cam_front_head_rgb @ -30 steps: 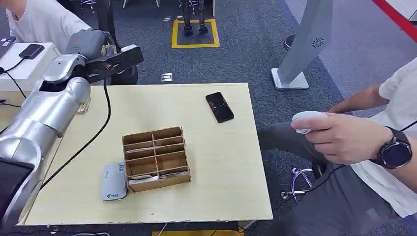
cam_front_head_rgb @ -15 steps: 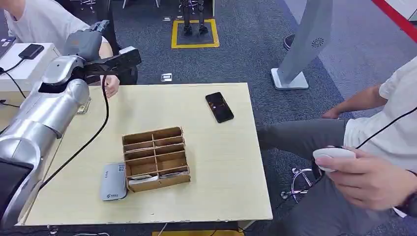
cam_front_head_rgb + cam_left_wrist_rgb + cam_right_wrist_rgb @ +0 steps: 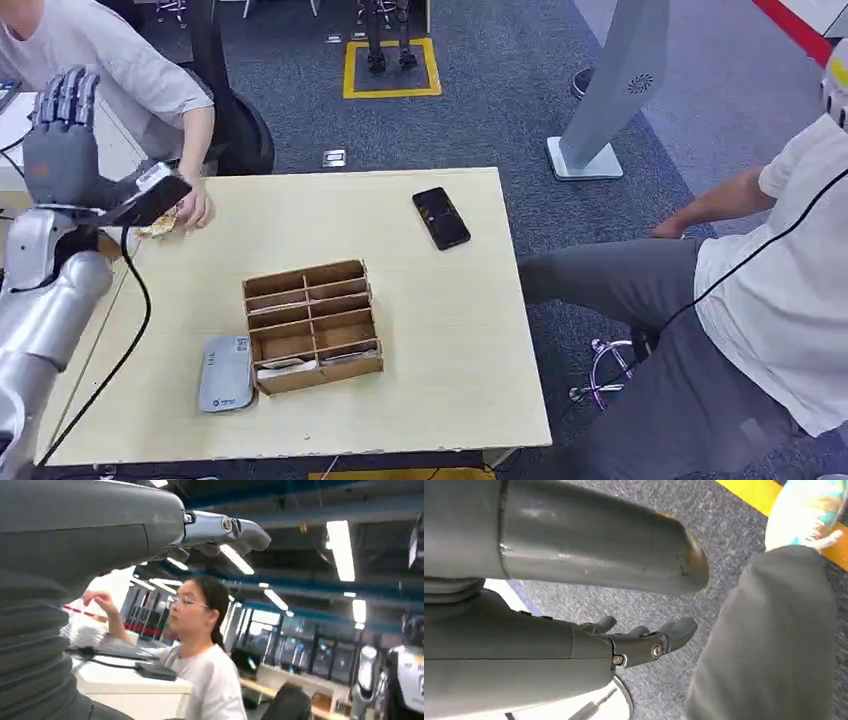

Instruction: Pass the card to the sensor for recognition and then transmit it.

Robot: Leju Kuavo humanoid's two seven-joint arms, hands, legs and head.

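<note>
Grey carpet covers the floor, with a yellow square (image 3: 391, 68) marked on it past a pale wooden desk (image 3: 450, 340). On the desk stands a brown cardboard rack (image 3: 312, 325) with many small slots, and a white card (image 3: 288, 364) lies in the slot nearest the robot, on the left side. Just beside the rack, touching its left end, lies a flat grey sensor (image 3: 225, 373). A black phone (image 3: 441, 217) lies near the far right edge of the desk, well apart from the rack. The robot's left hand (image 3: 62, 135) is raised high at the far left, off the desk, with its fingers straight up and apart, and it holds nothing. A black cable (image 3: 130, 330) hangs from that arm across the left part of the desk. A person in a light shirt (image 3: 120, 65) sits behind the far left corner and rests a hand (image 3: 190, 210) on the desk there, on something small that I cannot make out. Another person in a white shirt and grey trousers (image 3: 640, 290) sits at the right of the desk. The robot's right hand (image 3: 644, 640) hangs low over the carpet beside those trousers, its fingers stretched out and holding nothing. A tall grey stand (image 3: 610, 100) rises from the floor past the desk's far right corner.
</note>
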